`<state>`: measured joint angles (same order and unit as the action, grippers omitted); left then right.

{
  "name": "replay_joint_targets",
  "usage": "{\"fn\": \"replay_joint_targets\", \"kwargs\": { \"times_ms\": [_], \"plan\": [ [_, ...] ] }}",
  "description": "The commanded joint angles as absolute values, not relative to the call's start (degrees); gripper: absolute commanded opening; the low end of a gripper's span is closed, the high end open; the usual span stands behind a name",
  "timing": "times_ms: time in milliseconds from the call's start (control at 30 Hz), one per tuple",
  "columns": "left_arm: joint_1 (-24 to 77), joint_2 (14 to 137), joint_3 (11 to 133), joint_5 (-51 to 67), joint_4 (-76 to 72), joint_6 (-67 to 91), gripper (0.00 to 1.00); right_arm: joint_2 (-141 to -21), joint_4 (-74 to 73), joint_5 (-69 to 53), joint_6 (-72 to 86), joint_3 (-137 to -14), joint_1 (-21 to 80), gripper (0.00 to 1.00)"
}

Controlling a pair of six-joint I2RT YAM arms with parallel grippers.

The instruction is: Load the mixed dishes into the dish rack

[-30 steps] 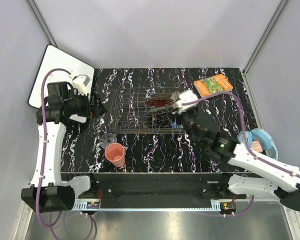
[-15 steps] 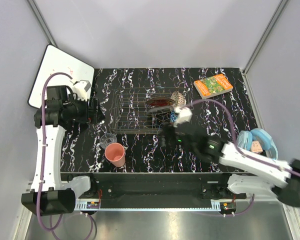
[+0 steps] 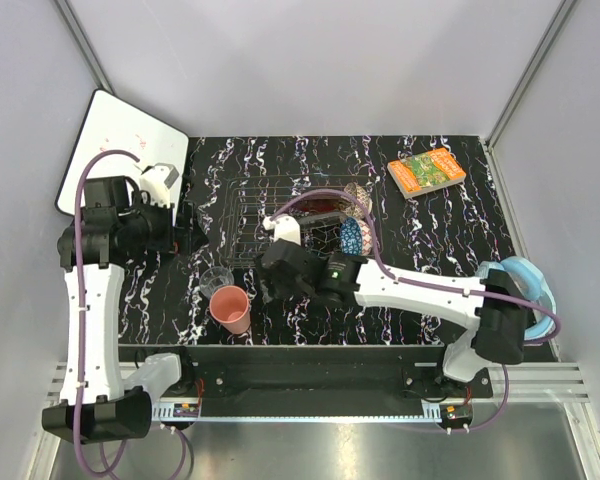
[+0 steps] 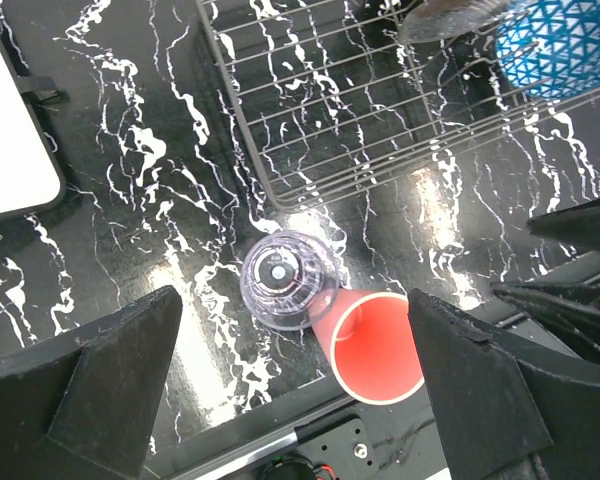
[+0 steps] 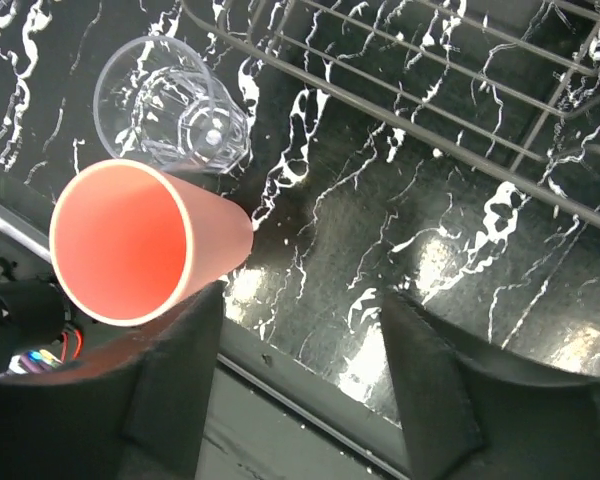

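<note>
Right gripper (image 5: 302, 295) is hovering spread beside pink plastic cup (image 5: 140, 240); left gripper (image 4: 292, 300) is hanging spread near small clear glass (image 4: 288, 278).

This is a robot test cell in a laboratory, not a home kitchen. Plain grey panel walls (image 3: 310, 60) with metal corner struts (image 3: 525, 70) close the black marbled table (image 3: 430, 230) at 9, 12 and 3 o'clock. At 6 o'clock an aluminium rail (image 3: 320, 408) runs along the table edge, and the left arm's base (image 3: 98, 418) and the right arm's base (image 3: 477, 360) stand there.
</note>
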<state>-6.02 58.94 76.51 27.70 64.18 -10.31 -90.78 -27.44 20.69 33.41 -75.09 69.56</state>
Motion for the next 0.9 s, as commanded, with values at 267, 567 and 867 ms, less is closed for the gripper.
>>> {"fn": "replay_joint_targets", "kwargs": {
  "times_ms": [267,567,867],
  "plan": [
    [-14.7,59.5,79.0,29.7,65.3,-15.6,0.99,-109.1,-42.8,24.8,34.1,-97.1,74.8,0.89],
    [-20.9,59.6,77.0,33.1,66.9,-20.3,0.99,-116.5,-44.1,25.9,33.9,-101.6,74.7,0.82],
    [-21.0,59.9,78.6,35.9,67.4,-19.9,0.99,-117.9,-44.0,27.8,35.4,-98.4,74.7,0.13]
  ]
}}
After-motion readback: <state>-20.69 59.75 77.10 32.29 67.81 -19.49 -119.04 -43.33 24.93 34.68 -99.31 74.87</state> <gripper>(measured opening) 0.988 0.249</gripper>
